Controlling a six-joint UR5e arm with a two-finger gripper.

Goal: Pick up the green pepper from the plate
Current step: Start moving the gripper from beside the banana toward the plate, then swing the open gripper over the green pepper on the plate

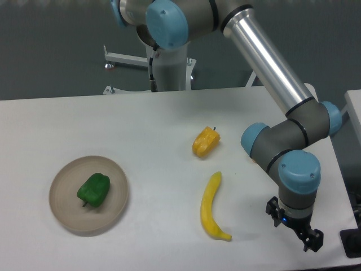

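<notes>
White and matte, the tabletop (169, 118) fills the lower two thirds of the view and carries five items: one plate (63, 214), one green pepper (94, 189), one yellow-orange pepper (205, 142), one banana and one item mostly hidden behind the gripper. The plate, round and beige with a raised rim, sits at the left side of the tabletop; the green pepper lies inside it, right of the plate's centre, resting on the dish floor. The yellow-orange pepper lies near the middle of the tabletop, well apart from the plate, with the banana just below it, curved and lying flat. One robot arm (271, 62) reaches down from the upper edge across the right side; its gripper (304, 236) hangs low near the right front corner, well apart from the plate and from the green pepper, with nothing between its fingers. The fingers are small and dark, and they are spread apart. Behind the tabletop stands a dark grey wall (51, 45) and a white metal stand (166, 70). The arm's upper section is cut off by the top edge.
</notes>
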